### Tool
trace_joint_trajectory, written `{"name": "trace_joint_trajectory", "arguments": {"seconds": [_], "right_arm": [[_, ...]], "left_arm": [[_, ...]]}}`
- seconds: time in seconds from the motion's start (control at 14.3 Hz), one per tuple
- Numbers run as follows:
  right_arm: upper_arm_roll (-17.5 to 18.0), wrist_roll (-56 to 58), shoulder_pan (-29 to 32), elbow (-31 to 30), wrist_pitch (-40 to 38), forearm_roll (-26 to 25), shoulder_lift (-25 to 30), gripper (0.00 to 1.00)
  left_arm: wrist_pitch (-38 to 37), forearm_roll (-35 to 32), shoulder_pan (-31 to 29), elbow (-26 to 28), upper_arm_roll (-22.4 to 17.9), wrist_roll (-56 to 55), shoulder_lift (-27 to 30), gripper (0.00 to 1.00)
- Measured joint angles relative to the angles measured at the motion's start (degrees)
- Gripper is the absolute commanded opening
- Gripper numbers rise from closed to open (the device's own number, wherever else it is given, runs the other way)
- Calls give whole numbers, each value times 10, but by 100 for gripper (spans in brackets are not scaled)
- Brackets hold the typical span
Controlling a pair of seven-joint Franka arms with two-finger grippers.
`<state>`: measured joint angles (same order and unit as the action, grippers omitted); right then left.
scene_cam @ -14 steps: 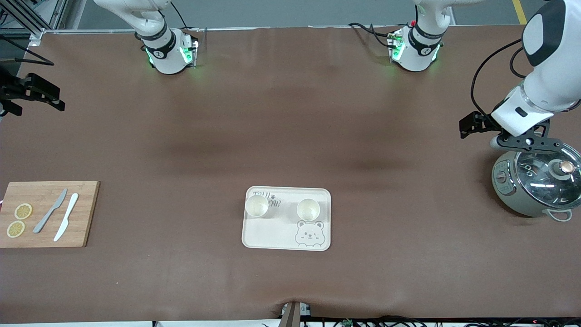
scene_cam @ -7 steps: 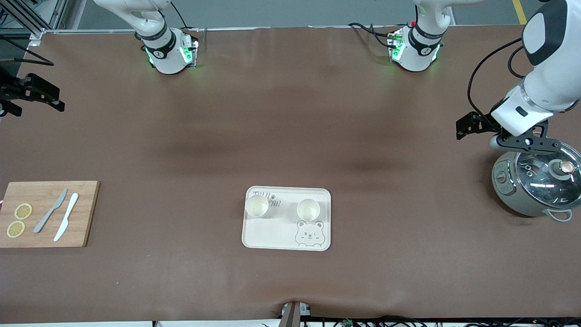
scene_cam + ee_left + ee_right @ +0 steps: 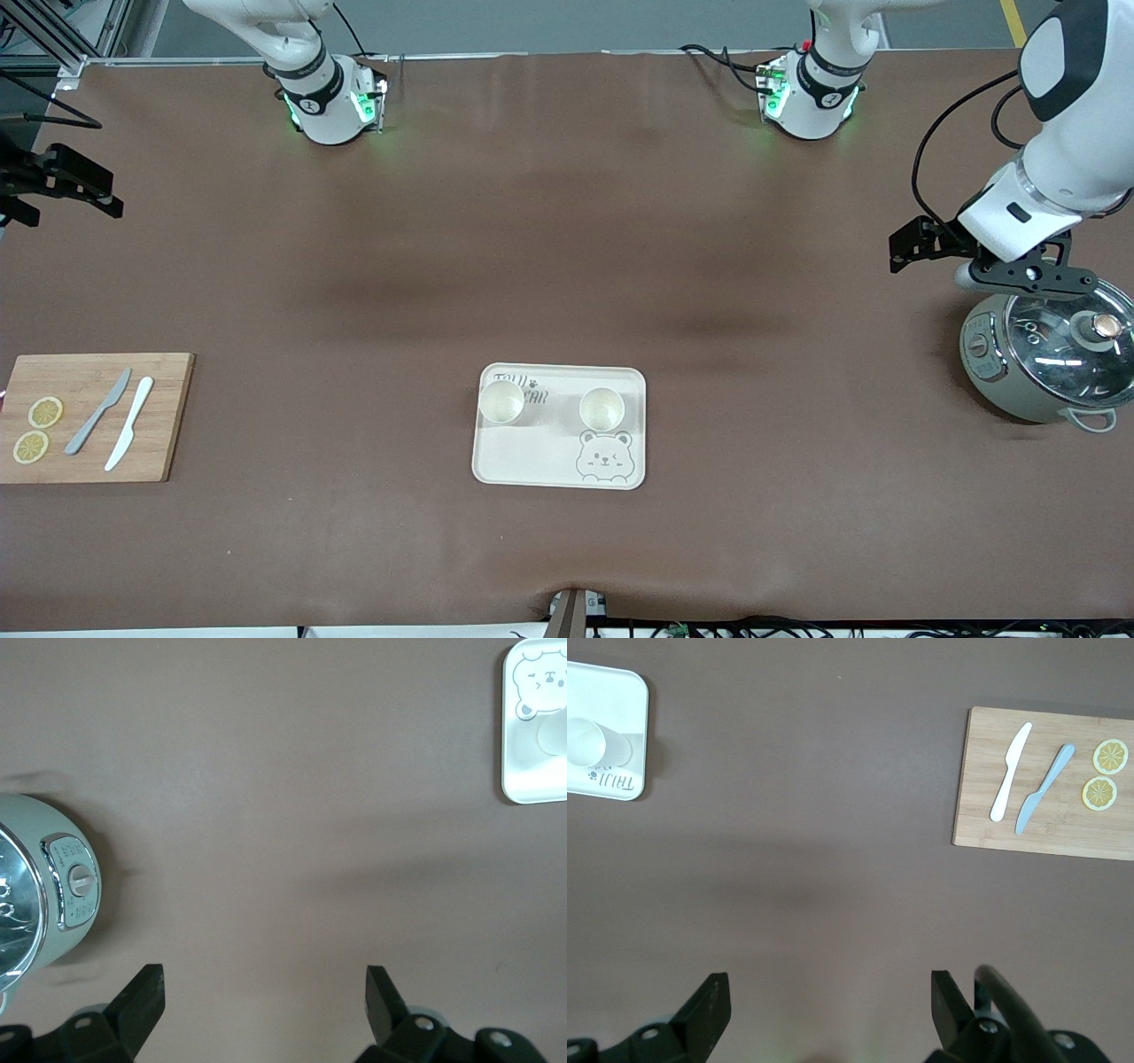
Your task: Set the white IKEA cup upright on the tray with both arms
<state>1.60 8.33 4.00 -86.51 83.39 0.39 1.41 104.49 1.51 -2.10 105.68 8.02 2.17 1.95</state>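
Note:
The cream tray [image 3: 532, 461] with the bear drawing lies near the table's middle. Two white cups stand upright on it, one [image 3: 501, 400] toward the right arm's end and one [image 3: 601, 408] toward the left arm's end. My left gripper [image 3: 1023, 273] hangs open and empty above the table beside a pot, well away from the tray. Its wrist view [image 3: 264, 979] shows the tray's corner [image 3: 523, 793] and part of a cup [image 3: 554, 735]. My right gripper [image 3: 62, 182] is open and empty over the table's edge at the right arm's end. Its wrist view [image 3: 828, 983] shows the tray [image 3: 620, 784] and a cup [image 3: 585, 742].
A grey-green pot with a glass lid [image 3: 1045, 354] stands at the left arm's end, just under the left gripper. A wooden cutting board [image 3: 168, 416] holding two knives and two lemon slices lies at the right arm's end, also seen in the right wrist view [image 3: 983, 828].
The left gripper has hardly moved. The right gripper has not moved. The cups and tray have not moved.

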Motion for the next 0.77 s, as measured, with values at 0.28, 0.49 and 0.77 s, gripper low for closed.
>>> {"name": "trace_joint_trajectory", "arguments": {"seconds": [0.28, 0.49, 0.77], "right_arm": [[0, 0, 0, 0, 0, 0, 0, 100], [1, 0, 0, 0, 2, 0, 0, 100], [1, 0, 0, 0, 2, 0, 0, 100]], "left_arm": [[0, 0, 0, 0, 0, 0, 0, 100], [0, 0, 0, 0, 0, -2, 0, 100], [0, 0, 0, 0, 0, -13, 0, 100]]}}
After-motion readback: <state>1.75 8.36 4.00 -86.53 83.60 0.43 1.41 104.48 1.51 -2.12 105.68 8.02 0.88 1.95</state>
